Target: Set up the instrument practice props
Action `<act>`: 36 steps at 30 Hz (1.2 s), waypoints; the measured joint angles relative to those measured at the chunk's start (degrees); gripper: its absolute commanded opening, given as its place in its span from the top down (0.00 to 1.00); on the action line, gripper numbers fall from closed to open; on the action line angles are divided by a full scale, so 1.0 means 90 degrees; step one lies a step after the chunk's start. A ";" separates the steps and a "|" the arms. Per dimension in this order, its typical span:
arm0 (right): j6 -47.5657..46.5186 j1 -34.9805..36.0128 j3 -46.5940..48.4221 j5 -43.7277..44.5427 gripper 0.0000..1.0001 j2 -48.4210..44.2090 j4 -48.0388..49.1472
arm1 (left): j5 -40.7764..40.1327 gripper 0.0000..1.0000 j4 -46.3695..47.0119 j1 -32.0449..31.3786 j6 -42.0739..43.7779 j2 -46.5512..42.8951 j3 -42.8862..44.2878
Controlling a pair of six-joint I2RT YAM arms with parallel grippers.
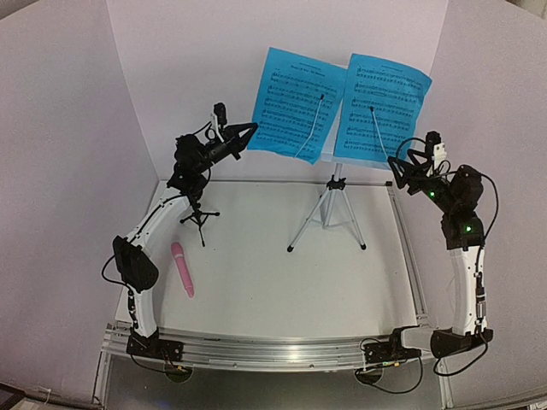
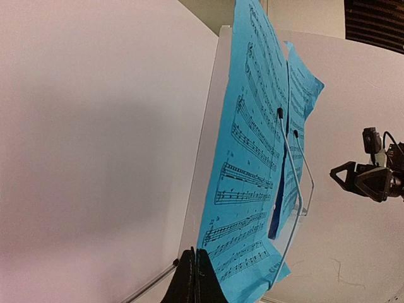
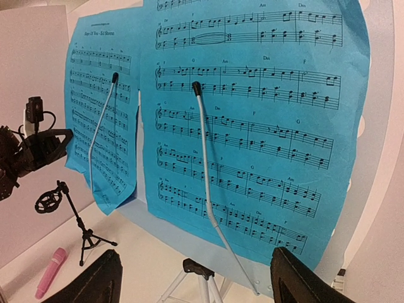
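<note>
Your pink microphone (image 1: 182, 269) lies flat on the tabletop (image 1: 273, 290), near the small black holder (image 1: 199, 218), which stands upright. Your left claw (image 1: 250, 128) is pressed together at the edge of the left page (image 1: 295, 102). Both pages rest on the music stand (image 1: 335, 184). Your right claw (image 1: 400, 162) gapes beside the right page (image 1: 380, 107).

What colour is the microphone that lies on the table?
The microphone is pink, seen best in the top external view.
</note>
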 measured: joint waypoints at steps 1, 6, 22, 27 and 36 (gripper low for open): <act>0.0000 0.0000 0.0000 0.0000 0.21 0.0000 0.0000 | -0.0002 1.00 0.0049 0.0007 -0.0040 -0.0027 -0.0069; 0.0000 0.0000 0.0000 0.0002 0.21 0.0000 0.0000 | -0.0044 1.00 0.0189 0.0000 -0.0377 -0.0035 -0.0113; 0.0463 0.0061 0.0002 -0.0022 0.26 0.0088 0.0002 | -0.0280 1.00 0.0754 -0.0338 -0.1121 0.0608 0.0759; 0.0651 0.0443 0.0002 0.0012 0.26 0.0218 0.0011 | -0.0401 1.00 0.0731 -0.0332 -0.1357 0.0699 0.0759; 0.0877 0.1103 0.0118 0.0239 0.27 0.0724 0.0041 | -0.0599 1.00 0.0641 -0.0333 -0.1758 0.0729 0.0756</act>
